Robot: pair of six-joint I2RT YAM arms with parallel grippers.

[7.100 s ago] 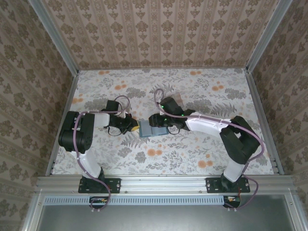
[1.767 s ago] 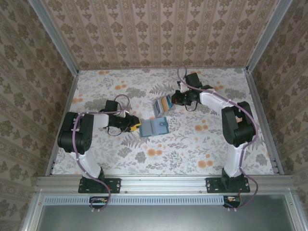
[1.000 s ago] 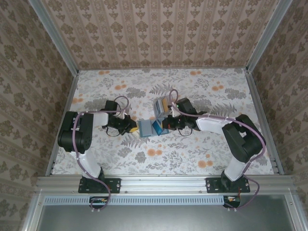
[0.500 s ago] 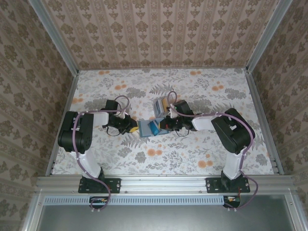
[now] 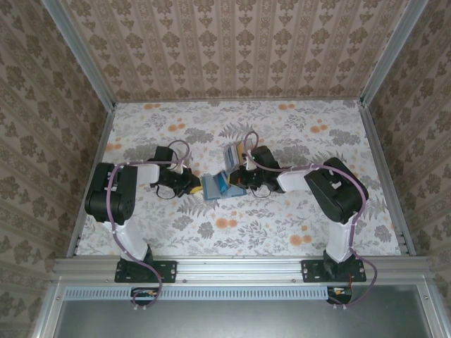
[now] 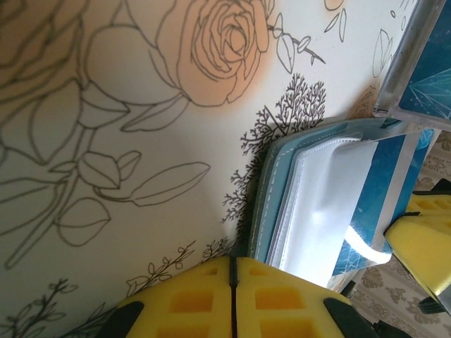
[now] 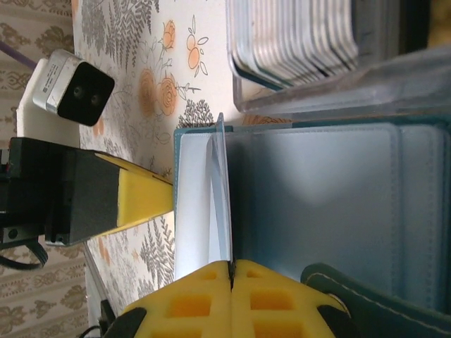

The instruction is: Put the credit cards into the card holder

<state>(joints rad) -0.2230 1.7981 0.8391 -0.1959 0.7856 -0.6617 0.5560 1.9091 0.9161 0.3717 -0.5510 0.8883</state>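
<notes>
Card holder (image 7: 317, 190) lies open at middle of table (image 5: 296, 225); right gripper (image 7: 231, 265) pinches a credit card (image 7: 220, 190) edge-on over its left pocket, left gripper (image 6: 232, 263) clenched shut just beside holder's left edge.

The tabletop (image 5: 282, 218) is white with grey leaves and orange roses. The walls (image 5: 232, 49) are beige-brown damask. The holder (image 7: 317, 183) is teal outside and pale blue-grey inside. The cards (image 7: 296, 35), top of frame, look silver-grey. One card (image 6: 380, 204) is blue and white. The left hand (image 6: 232, 278) and right hand (image 7: 231, 278) have yellow pads.
</notes>
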